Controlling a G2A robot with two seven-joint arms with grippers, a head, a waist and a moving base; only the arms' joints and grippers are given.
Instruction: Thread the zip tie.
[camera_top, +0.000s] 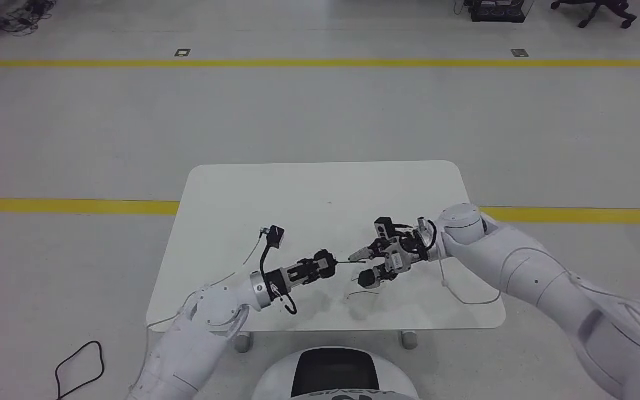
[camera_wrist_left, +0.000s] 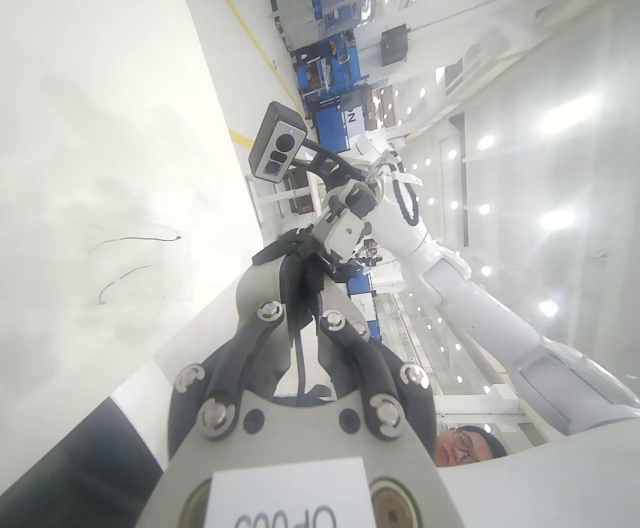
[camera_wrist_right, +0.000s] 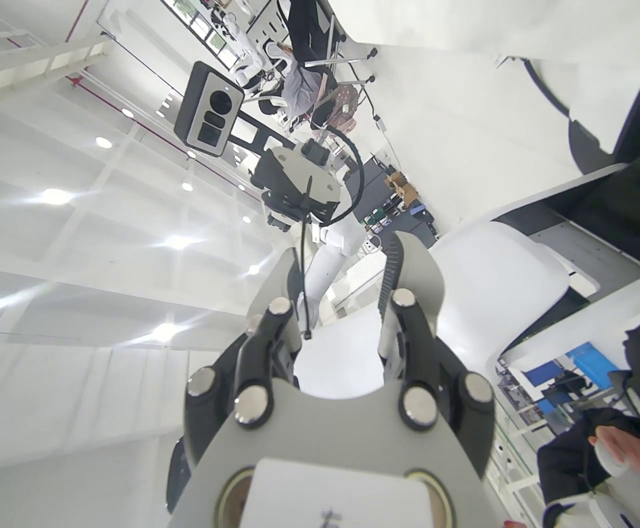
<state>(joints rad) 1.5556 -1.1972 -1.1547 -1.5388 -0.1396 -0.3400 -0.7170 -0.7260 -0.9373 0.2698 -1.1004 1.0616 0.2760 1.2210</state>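
One zip tie (camera_wrist_right: 303, 250) spans the gap just below the top view's centre. My left gripper (camera_top: 332, 263) has its fingers clamped on it, and its free end sits beside one of the right gripper's (camera_top: 365, 266) wide-spread fingers, above the surface (camera_top: 300, 190). My worry is that closing off-centre could flick the thin strap aside.

Thin black zip tie (camera_wrist_right: 303, 250), straight, midair.
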